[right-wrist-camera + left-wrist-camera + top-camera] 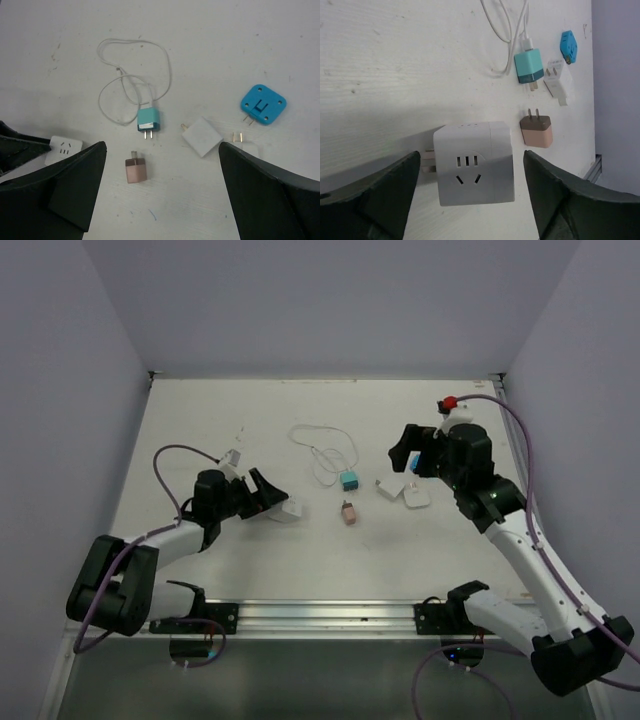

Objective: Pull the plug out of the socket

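Observation:
The socket (pixel 473 162) is a white cube lying on the table, a slotted face toward the left wrist camera. A short tan stub (pixel 427 161) sticks out of its left side. My left gripper (pixel 471 153) is open, one finger on each side of the socket, touching neither side. In the top view the socket (pixel 293 510) lies just right of my left gripper (pixel 272 496). A pink plug (pixel 536 131) lies loose beside it. My right gripper (pixel 161 145) is open and empty above the white plugs. No plug shows in the socket's visible faces.
A teal plug (pixel 148 121) with a coiled white cable (pixel 132 75), a flat white square plug (pixel 201 136), a second white plug (pixel 245 145) partly behind my right finger and a blue plug (pixel 263 104) lie mid-table. Walls enclose the table on three sides.

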### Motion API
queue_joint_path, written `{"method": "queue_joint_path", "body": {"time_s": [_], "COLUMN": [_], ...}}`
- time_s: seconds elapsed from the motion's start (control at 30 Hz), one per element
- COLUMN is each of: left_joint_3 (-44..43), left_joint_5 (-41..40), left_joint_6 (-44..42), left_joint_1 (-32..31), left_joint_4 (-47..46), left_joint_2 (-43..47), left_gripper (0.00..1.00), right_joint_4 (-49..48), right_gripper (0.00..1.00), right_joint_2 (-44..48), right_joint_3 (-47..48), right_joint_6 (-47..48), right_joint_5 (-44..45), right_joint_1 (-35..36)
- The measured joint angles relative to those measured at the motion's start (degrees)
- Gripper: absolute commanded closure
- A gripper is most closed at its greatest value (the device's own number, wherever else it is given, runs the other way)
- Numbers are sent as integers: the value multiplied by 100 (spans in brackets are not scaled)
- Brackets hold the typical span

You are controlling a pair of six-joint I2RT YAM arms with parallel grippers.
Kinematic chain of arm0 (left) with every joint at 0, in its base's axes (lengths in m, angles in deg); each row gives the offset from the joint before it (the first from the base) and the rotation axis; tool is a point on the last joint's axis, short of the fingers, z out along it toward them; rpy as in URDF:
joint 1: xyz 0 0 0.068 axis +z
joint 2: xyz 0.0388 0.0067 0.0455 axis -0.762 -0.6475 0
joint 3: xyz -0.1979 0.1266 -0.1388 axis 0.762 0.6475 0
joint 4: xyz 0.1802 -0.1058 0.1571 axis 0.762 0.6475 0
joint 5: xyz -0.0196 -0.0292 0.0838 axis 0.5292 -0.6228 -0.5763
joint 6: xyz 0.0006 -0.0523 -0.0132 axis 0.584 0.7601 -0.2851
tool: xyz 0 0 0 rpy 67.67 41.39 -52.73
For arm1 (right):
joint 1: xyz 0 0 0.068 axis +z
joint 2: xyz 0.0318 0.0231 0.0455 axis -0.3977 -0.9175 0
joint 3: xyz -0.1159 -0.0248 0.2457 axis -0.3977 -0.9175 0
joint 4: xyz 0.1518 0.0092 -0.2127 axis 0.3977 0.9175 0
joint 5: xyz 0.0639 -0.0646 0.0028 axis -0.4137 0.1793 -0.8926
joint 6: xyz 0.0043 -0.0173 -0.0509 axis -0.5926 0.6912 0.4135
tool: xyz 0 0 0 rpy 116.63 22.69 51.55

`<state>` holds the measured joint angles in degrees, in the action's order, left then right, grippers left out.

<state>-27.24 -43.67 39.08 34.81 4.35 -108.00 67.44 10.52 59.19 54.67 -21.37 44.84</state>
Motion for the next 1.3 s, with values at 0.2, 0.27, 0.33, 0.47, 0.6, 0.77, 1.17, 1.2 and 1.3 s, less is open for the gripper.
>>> {"method": "queue_joint_path", "body": {"time_s": [0.2,0.27,0.33,0.47,0.6,0.77,1.17,1.2,1.3], "left_joint_3": [-166,-341,-555,-1228,-2120,-3661,-6634,-6717,-6802], "left_joint_5": [-417,-586,-791,-1316,-1926,-2859,-4666,-4782,-5104], "left_joint_6": [-334,-468,-619,-957,-1309,-1832,-2667,-2702,-2778], "left_joint_1": [107,109,111,116,120,122,122,122,122], "left_joint_4": [946,1335,1777,2739,3716,4940,6485,6502,6526], "left_joint_2": [769,1038,1349,1996,2500,2959,3877,3982,4277], "left_gripper": [0,0,0,0,0,0,0,0,0], "right_joint_4": [599,756,940,1248,1506,1672,1683,1683,1637], "right_gripper": [1,1,1,1,1,1,1,1,1], "right_joint_2": [682,863,1051,1423,1770,2201,3285,3359,3528], "right_joint_3": [103,195,345,721,1178,1628,1790,1803,1825], "right_joint_6": [306,389,474,632,844,1156,1853,1923,2085], "right_joint_5": [605,798,1019,1552,2050,2568,2992,3008,3034], "right_joint_1": [0,0,0,0,0,0,0,0,0]}}
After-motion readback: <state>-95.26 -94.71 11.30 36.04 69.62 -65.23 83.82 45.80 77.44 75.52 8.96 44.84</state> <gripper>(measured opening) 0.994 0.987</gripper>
